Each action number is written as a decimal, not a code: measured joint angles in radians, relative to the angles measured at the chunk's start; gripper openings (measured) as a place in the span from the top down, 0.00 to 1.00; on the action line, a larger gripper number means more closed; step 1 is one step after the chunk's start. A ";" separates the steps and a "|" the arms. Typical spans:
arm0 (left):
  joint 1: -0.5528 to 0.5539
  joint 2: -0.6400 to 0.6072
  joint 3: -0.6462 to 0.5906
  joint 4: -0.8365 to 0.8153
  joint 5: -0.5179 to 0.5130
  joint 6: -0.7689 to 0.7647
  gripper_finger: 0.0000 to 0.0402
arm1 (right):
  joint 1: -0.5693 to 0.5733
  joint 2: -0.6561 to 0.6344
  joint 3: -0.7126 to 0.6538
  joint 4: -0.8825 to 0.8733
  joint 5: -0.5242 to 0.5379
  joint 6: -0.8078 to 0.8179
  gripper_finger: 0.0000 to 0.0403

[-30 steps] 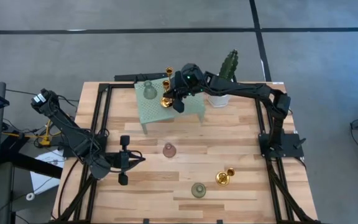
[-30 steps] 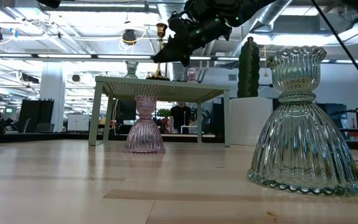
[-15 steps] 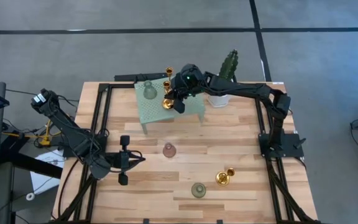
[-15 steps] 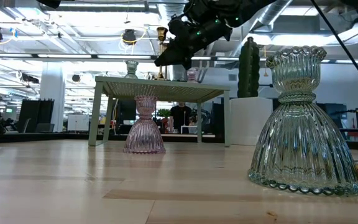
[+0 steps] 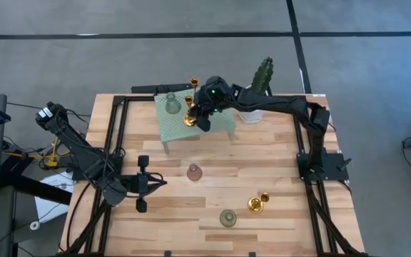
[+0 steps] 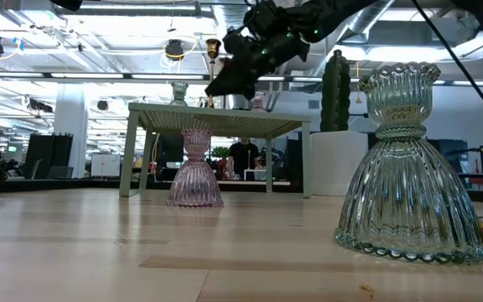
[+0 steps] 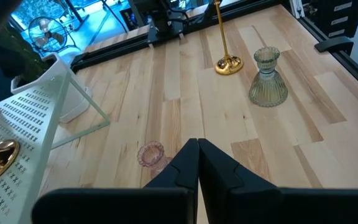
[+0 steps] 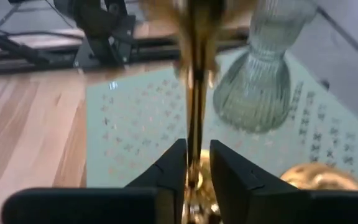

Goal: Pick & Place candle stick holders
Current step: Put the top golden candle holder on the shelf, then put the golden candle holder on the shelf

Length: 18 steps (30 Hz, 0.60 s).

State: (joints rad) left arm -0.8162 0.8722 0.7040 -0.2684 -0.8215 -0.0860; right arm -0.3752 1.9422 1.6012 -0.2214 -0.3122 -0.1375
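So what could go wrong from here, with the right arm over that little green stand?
1. The right pincer grips a tall gold holder by its thin stem; it may tilt or slip when set down.
2. The green stand is already crowded: a grey-green holder and another gold holder sit close by and could be knocked.
3. The stand's narrow top leaves little margin near its edge.

The left pincer waits shut over the table.

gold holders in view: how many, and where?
3 gold holders. One is gripped by the right end effector over the green stand. One is at the stand's far edge. One is on the table. None appear hidden.
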 joint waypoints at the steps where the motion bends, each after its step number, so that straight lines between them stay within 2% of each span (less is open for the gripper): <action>1: 0.000 0.000 0.000 0.000 0.000 0.000 0.98 | 0.000 -0.001 0.001 0.002 -0.001 0.000 0.84; 6: 0.000 0.000 0.000 0.000 0.000 0.000 0.98 | 0.000 0.001 0.000 -0.002 0.000 -0.003 0.79; 10: 0.000 0.000 0.000 0.000 0.000 0.000 0.98 | 0.001 0.000 0.000 -0.007 0.000 -0.003 0.71; 18: 0.000 0.000 0.000 -0.001 0.000 0.000 0.98 | -0.002 -0.100 0.000 -0.137 -0.001 -0.055 0.56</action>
State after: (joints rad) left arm -0.8161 0.8722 0.7040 -0.2689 -0.8215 -0.0860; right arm -0.3771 1.8421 1.6016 -0.3587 -0.3136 -0.1927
